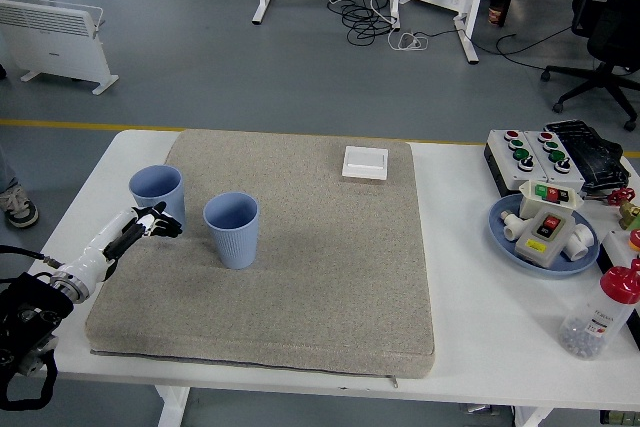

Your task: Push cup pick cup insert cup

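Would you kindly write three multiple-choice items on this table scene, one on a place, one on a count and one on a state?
1. Where does the white square switch plate lie?
A. on the blue plate
B. on the grey mat near its far edge
C. on the floor

2. How many blue cups stand on the table?
A. one
B. two
C. four

3. How do the blue cups stand?
A. nested one inside the other
B. both tipped on their sides
C. upright and apart

Answers:
1 B, since it rests on the grey mat, at its far edge.
2 B, since the left cup and the ribbed cup are the only ones.
3 C, since both openings face up with a gap between them; the left hand is at the left cup.
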`<state>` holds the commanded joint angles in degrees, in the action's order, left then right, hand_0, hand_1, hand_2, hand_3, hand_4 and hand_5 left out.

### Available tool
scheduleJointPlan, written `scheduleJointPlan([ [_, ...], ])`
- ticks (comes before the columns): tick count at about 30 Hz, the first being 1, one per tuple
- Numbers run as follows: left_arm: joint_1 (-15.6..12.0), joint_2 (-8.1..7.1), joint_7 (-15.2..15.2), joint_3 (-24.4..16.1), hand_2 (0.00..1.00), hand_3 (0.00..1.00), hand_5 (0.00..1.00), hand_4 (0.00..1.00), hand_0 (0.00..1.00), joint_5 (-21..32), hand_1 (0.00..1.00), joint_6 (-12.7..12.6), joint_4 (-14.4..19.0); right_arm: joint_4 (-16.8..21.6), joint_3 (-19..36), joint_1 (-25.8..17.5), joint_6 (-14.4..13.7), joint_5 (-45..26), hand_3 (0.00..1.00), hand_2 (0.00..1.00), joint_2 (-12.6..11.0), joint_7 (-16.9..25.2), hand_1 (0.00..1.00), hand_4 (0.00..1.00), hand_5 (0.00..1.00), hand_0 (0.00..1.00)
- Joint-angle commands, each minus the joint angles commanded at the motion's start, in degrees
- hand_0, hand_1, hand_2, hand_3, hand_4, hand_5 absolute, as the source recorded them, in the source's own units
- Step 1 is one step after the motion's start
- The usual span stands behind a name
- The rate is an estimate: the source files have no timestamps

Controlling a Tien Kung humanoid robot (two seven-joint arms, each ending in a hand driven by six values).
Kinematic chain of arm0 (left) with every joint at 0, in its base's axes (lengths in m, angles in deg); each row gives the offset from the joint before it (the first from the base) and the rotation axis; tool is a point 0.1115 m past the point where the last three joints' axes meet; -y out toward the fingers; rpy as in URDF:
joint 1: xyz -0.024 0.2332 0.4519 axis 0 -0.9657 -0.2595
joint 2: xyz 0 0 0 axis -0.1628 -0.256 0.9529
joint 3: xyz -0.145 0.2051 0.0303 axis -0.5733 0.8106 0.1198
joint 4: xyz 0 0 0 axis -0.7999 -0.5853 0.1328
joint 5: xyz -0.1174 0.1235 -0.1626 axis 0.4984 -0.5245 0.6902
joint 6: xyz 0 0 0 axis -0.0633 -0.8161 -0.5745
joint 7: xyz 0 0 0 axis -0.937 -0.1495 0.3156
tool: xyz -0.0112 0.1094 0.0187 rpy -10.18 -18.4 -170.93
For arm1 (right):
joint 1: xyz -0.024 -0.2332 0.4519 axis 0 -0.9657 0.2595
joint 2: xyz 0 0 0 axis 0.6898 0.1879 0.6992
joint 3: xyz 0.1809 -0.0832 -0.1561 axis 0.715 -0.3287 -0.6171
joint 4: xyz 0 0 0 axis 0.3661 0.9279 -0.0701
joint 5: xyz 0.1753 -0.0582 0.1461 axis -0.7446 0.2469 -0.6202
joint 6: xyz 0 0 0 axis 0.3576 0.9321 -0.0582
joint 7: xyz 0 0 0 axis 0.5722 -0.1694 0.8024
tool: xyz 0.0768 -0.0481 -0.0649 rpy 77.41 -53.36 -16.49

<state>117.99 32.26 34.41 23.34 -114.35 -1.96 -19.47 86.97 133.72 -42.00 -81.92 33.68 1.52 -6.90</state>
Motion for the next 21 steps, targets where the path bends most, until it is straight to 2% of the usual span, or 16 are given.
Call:
scheduleJointPlan([
  [6, -0.9, -0.48, 0.1, -1.0, 0.562, 0.501, 0.998, 0.552, 0.814, -0.5, 0.606, 0.0, 0.8, 0.0, -0.1, 0.0, 0.0, -0.2, 0.577, 0.649, 0.0, 0.0, 0.648, 0.126, 0.475, 0.724],
  [7, -1.1, -0.61, 0.1, -1.1, 0.563, 0.501, 0.998, 0.552, 0.791, -0.7, 0.606, 0.0, 1.1, 0.0, -0.1, 0.0, 0.0, -0.2, 0.577, 0.649, 0.0, 0.0, 0.648, 0.126, 0.475, 0.724],
  [12, -3.1, -1.85, 0.0, -3.1, 0.563, 0.501, 0.998, 0.552, 0.791, -1.8, 0.606, -0.3, 3.5, 0.0, 0.0, -0.1, 0.0, -0.1, 0.577, 0.649, 0.0, 0.0, 0.648, 0.126, 0.475, 0.724],
  [13, -3.4, -2.03, 0.0, -3.5, 0.562, 0.500, 0.998, 0.552, 0.723, -2.0, 0.597, -0.4, 3.9, 0.0, 0.0, -0.1, 0.0, -0.1, 0.578, 0.649, 0.0, 0.0, 0.647, 0.127, 0.476, 0.724],
  [16, -5.6, -2.99, -0.2, -6.0, 0.562, 0.500, 0.998, 0.552, 0.723, -3.7, 0.597, -0.8, 6.7, 0.0, 0.1, -0.2, 0.0, -0.2, 0.578, 0.649, -0.1, 0.0, 0.647, 0.127, 0.476, 0.724],
  [18, -7.8, -3.82, -0.4, -9.0, 0.562, 0.500, 0.998, 0.552, 0.723, -5.8, 0.597, -1.4, 9.5, 0.0, 0.2, -0.2, 0.0, -0.1, 0.578, 0.649, -0.1, 0.1, 0.647, 0.127, 0.476, 0.724],
  [19, -8.8, -4.18, -0.4, -10.5, 0.546, 0.499, 0.998, 0.551, 0.577, -6.5, 0.551, -1.5, 10.9, 0.0, 0.2, -0.2, 0.0, -0.1, 0.578, 0.649, -0.1, 0.1, 0.648, 0.127, 0.475, 0.724],
  [21, -10.2, -4.67, -0.4, -12.7, 0.546, 0.499, 0.998, 0.551, 0.577, -7.3, 0.551, -1.7, 13.2, 0.0, 0.2, -0.2, -0.1, -0.3, 0.578, 0.649, -0.1, 0.1, 0.648, 0.127, 0.475, 0.724],
])
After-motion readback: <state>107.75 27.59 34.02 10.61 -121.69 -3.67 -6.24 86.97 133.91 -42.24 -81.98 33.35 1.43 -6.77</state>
